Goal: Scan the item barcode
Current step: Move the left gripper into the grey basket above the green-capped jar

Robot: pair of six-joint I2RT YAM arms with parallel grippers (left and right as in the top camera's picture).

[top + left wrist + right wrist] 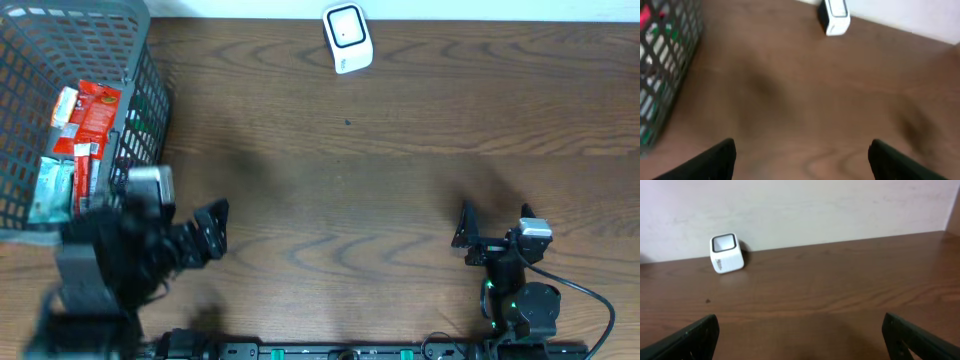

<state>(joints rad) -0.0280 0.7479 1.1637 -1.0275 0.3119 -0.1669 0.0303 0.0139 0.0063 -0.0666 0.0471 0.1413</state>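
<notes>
1. Overhead, the left tool [207, 233] sits toward the 8 o'clock corner of the desk [350, 170]. Its fingers are spread wide and hold nothing.
2. The packets [92, 115] lie inside the grey mesh basket [150, 85], at about 11 o'clock from the left tool, near it but not touching.
3. The right tool [497, 222] rests at the desk's 5 o'clock side. Its fingers are also spread wide and empty, and it is well apart from the basket.
4. The scanner [347, 38] stands by the far edge at 12 o'clock, at 1 o'clock from the left tool and 11 o'clock from the right tool, well apart from both.
5. In the left wrist view, bare wood lies between the spread left tool [802, 160] and the scanner [835, 17]. The basket [670, 65] is at 10 o'clock.
6. In the right wrist view, the scanner [726, 253] stands at 11 o'clock ahead of the open right tool [800, 330].
7. The desk is dark brown wood with a wavy grain, and a pale wall [815, 205] rises behind its far edge.
8. One packet is red with white print. Paler white and green ones are piled beside it, toward 6 o'clock. Any barcode is too small to make out.
9. The scanner is a small white box with a dark-framed window.
</notes>
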